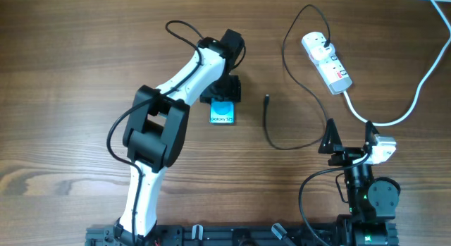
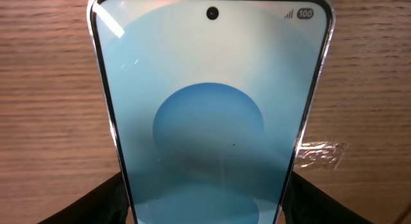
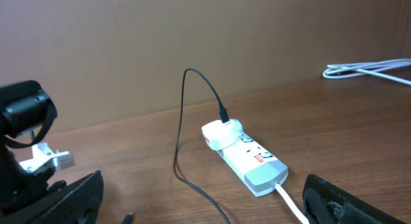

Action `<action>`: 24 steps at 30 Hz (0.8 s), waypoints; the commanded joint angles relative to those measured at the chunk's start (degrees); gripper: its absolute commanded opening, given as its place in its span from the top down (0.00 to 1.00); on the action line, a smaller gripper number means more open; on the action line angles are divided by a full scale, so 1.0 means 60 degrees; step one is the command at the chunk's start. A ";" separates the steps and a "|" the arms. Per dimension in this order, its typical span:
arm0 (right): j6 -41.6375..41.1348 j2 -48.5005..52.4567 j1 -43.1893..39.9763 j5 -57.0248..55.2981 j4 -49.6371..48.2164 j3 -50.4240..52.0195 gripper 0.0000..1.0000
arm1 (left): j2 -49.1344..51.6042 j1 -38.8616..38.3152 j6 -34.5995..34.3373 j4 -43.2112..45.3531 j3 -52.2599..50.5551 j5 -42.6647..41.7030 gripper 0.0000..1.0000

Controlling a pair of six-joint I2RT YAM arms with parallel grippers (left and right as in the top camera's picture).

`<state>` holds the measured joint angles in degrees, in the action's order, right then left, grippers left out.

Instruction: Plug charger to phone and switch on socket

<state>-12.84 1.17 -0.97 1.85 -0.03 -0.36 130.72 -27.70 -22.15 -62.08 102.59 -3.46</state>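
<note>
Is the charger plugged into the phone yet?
Not yet. The charger's plug tip lies loose on the table, apart from the phone, with bare wood between them.

Left gripper [image 1: 224, 91] over the far end of the phone [image 1: 223, 113], flat on the table [image 1: 70, 63]. Charger cable [image 1: 284, 52] loops from the power strip [image 1: 327, 61] to its free plug tip [image 1: 267, 100], near the phone.

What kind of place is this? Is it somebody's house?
Probably a robot practice bench, not a home: a left arm and a right arm are mounted at a wooden table, where a phone, a charger cable and a power strip are laid out.
</note>
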 commanded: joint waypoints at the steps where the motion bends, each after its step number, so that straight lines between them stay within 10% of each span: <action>1: -0.0135 -0.0058 -0.0066 -0.0124 -0.0044 0.0011 0.00 | -0.0761 0.0240 -0.0135 -0.0197 -0.0025 -0.0798 0.31; 24: -0.0135 -0.0058 -0.0066 -0.0124 -0.0040 0.0011 0.00 | -0.0929 0.2051 -0.0091 -0.0477 -0.0025 -0.8459 0.30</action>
<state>-12.84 1.17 -0.97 1.85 -0.03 -0.36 127.52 -17.67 -22.61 -65.45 102.56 -37.56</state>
